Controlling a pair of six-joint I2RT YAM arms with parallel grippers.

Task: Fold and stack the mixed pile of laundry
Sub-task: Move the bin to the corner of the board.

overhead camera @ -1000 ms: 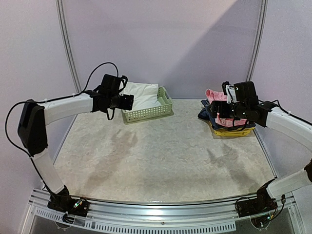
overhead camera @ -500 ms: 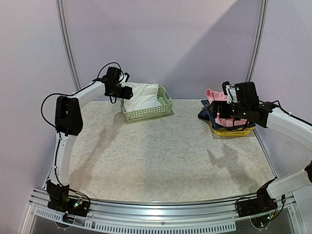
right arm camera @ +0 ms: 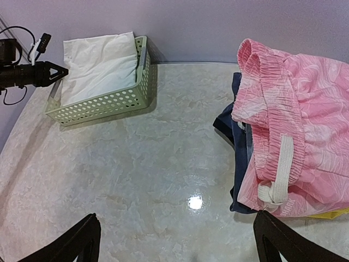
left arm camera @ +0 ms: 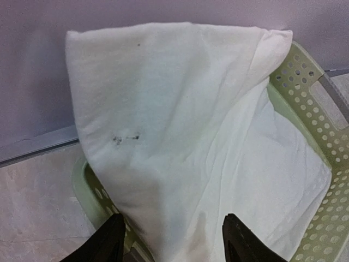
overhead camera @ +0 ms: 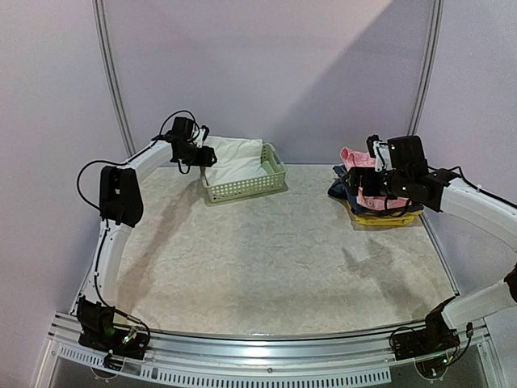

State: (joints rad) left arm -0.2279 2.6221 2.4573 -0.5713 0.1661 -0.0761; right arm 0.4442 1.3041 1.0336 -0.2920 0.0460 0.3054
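The white piece (left arm camera: 174,109) lies in the pale green basket (left arm camera: 313,82), one edge draped over its back rim. My left gripper (left arm camera: 174,240) hangs at the left rim, jaws apart, with the draped edge ahead of the fingers (left arm camera: 112,243). From above, the left gripper (overhead camera: 208,153) sits at the basket's (overhead camera: 242,189) left end beside the white piece (overhead camera: 237,155). The pink piece (right arm camera: 289,136) with white drawstring ties rests on top of folded clothes at the right. My right gripper (right arm camera: 177,240) stands open over bare table just left of it, holding nothing; from above the right gripper (overhead camera: 373,166) hovers at the stack.
Under the pink piece lie folded dark blue clothes (right arm camera: 240,164) and a yellow one (right arm camera: 338,214). The basket (right arm camera: 103,101) stands against the back wall at the left. The marbled table (overhead camera: 275,259) spreads between basket and stack.
My left arm has swung back and in to the basket's left rim, and its jaws have narrowed. The right arm has stayed put.
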